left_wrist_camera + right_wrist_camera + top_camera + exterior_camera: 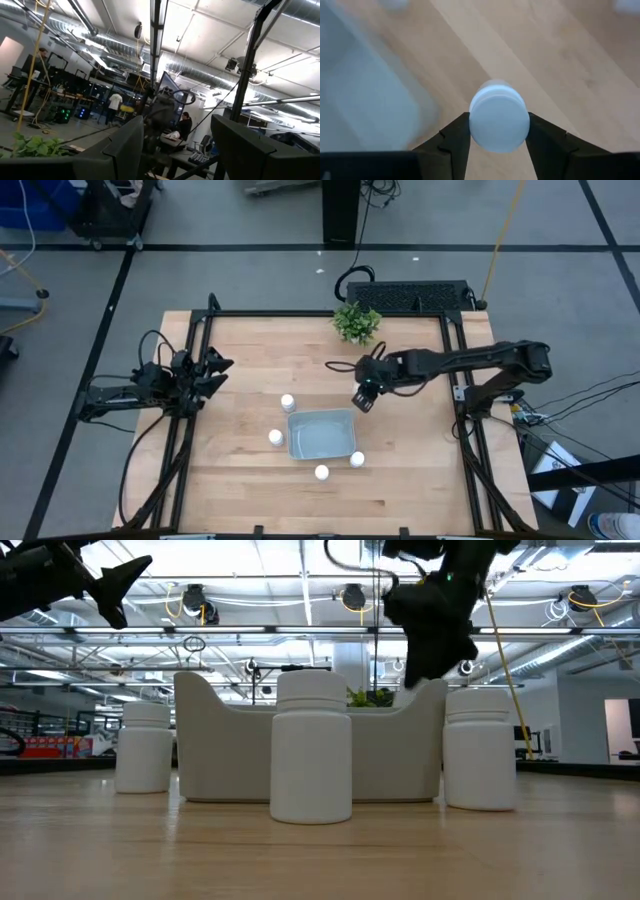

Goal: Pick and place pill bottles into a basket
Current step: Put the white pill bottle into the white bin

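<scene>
Gleaming white-capped pill bottle (499,125)

We see the basket (322,434), a shallow pale grey-blue bin with rounded corners, just below the centre of the high view with nothing inside it. Four small white capped pill bottles stand upright around it on the wood: one (288,402) at its upper left, one (276,437) just left, one (322,472) below and one (357,459) at its lower right corner. A fifth bottle (499,118) is pinched between the right gripper (498,134) fingers, above the wood just beside the basket's upper right corner.
</scene>
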Robot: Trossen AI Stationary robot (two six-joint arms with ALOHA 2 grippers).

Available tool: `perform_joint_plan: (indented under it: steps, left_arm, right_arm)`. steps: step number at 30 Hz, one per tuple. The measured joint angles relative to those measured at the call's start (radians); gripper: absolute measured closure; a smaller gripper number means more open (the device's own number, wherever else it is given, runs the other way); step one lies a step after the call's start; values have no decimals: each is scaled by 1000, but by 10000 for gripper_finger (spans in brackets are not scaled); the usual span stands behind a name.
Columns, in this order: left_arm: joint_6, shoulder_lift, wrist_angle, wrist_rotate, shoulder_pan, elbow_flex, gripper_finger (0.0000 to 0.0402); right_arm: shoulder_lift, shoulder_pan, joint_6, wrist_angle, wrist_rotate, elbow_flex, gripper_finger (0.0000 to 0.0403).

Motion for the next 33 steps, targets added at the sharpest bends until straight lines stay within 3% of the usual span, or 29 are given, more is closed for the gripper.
perform_joint_plan:
  steps: [18,27,33]
  left_arm:
    - [18,0,-2,-27,0,0,162]
    - [32,0,-2,-46,0,0,163]
    - [34,0,-2,-55,0,0,162]
  right_arm:
    - [-14,236,-105,312,131,72,248]
    - [158,303,-118,226,143,236,248]
    - [350,301,-102,-103,134,513,249]
